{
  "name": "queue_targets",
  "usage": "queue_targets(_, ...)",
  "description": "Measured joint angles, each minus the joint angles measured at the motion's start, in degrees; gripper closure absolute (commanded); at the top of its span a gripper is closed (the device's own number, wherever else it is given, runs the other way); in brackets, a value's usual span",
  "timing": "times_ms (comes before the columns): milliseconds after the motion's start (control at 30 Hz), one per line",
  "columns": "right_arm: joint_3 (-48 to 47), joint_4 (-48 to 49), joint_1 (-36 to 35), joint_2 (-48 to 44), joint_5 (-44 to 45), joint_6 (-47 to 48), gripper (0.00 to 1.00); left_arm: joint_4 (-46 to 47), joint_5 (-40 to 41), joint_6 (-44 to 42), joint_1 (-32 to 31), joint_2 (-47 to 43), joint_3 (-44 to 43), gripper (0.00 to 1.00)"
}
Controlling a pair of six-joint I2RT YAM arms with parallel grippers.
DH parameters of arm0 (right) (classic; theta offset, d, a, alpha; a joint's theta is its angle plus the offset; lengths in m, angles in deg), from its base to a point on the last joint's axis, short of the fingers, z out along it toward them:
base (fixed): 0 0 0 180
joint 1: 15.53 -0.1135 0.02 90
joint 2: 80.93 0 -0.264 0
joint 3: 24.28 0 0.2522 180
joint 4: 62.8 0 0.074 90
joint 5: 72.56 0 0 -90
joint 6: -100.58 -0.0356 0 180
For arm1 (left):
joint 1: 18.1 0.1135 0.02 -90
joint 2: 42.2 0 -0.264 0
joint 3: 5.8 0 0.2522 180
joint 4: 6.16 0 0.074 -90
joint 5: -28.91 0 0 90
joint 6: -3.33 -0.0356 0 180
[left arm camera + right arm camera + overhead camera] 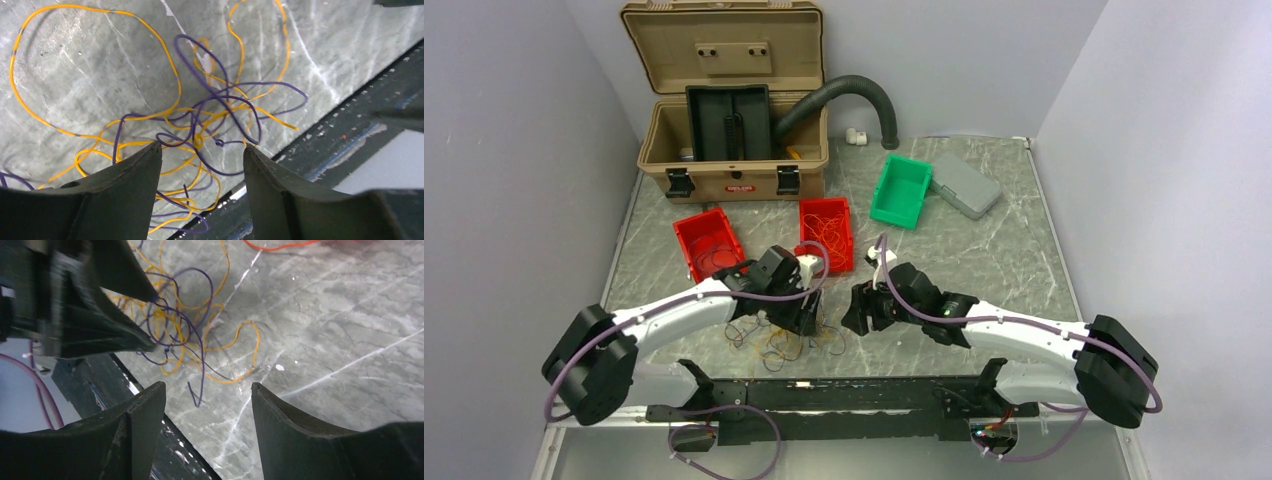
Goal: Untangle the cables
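Top view: the cables (pixel 786 345), a loose snarl of orange and dark purple wires, lie on the grey marbled table (pixel 1014 250) toward 6 o'clock, just ahead of the arm bases. The left gripper (pixel 807 318) hangs over them, and the right gripper (pixel 858 310) faces it from 3 o'clock. At 11 o'clock stands an open tan toolbox (pixel 714 182); the writing on its small red label (pixel 739 187) is too small to read. Two red bins (pixel 686 238) holding thin wires sit below the toolbox.

Left wrist view: the left gripper's jaws stand spread and grip nothing. The tangle of yellow-orange and purple strands lies on the table from 12 o'clock down into the gap.

Right wrist view: the right gripper's jaws are spread and hold nothing. The tangle lies at 11 o'clock.
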State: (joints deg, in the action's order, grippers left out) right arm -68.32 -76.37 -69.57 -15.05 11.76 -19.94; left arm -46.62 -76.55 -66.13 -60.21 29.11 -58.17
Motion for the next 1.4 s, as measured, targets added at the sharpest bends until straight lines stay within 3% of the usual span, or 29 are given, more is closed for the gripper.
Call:
queue_targets(33,0.1,0.8,-0.1,0.0,0.0,-0.3,0.36,0.7,0.5,0.1,-0.2,1.0,0.0,0.46)
queue_targets(167,0.8,3.7,-0.1,-0.2,0.4,-1.5,0.41,4.2,3.4,0.5,-1.3,4.6,1.5,0.96)
queue_targets(200,1.1,4.2,-0.1,-0.3,0.7,-1.7,0.42,5.0,4.0,0.3,-1.6,5.2,2.1,1.0)
queue_targets(367,2.4,5.2,-0.1,-0.8,1.2,-2.8,0.4,6.3,7.1,0.0,-4.5,4.6,2.6,1.0)
queue_targets(567,3.8,7.9,-0.1,-2.6,-0.7,-2.8,0.31,6.9,7.8,-1.6,-7.6,-7.8,3.7,1.0)
queue_targets(767,3.8,12.3,-0.2,0.0,-4.4,-2.1,0.31,5.6,7.4,-2.5,-7.6,-13.1,3.7,1.0)
queue_targets(1067,3.5,19.3,-0.5,0.7,-8.9,-0.5,0.43,4.4,4.0,-3.1,-7.6,-13.1,3.6,1.0)
queue_targets(1400,3.2,25.6,-0.7,5.7,-11.1,-1.4,0.48,4.6,2.2,-3.3,-7.6,-15.1,3.4,1.0)
